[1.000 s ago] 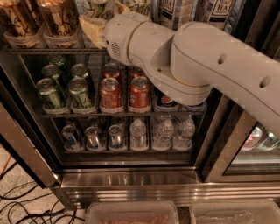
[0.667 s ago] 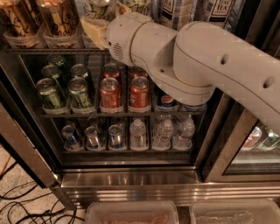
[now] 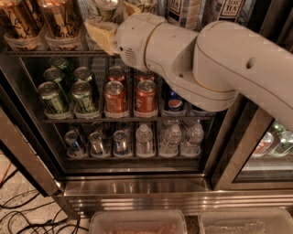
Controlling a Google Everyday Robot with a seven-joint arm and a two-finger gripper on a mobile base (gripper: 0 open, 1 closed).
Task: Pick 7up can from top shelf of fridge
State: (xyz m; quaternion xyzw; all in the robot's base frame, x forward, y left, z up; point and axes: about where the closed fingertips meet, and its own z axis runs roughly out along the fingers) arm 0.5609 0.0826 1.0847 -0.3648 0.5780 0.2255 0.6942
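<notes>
1. Fridge (image 3: 137, 186): steel frame, dark interior; floor cables (image 3: 27, 215) far below-left of gripper (image 3: 108, 18)
2. Top shelf (image 3: 50, 53): wire rail just below-left of gripper
3. 7up can (image 3: 104, 6): pale, green-marked, at gripper's tip; whether gripped, cannot tell

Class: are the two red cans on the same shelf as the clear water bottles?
No: the red cans stand one shelf above the clear plastic bottles; the gripper is at the top shelf.

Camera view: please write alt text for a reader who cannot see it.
A white robot arm reaches from the right into the fridge, its gripper at the 7up can on the top shelf. Below it stand green cans, red cans and water bottles.
</notes>
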